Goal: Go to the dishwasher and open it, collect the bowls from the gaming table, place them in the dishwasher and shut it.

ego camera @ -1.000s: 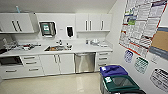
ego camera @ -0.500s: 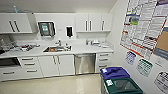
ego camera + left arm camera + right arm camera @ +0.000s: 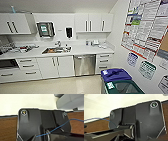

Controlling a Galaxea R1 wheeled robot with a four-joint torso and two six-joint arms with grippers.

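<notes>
The brushed stainless-steel dishwasher (image 3: pixel 84 64) stands shut under the far white counter (image 3: pixel 82 50); gripper states cannot be told.

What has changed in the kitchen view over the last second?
Only the camera's framing has shifted: the view crept a little forward and the dishwasher stays near the middle, so the robot turned or drove; nothing in the room moved. The dishwasher door is shut as before, the sink and the blue bin stand where they were, and nothing was picked up or let go.
</notes>
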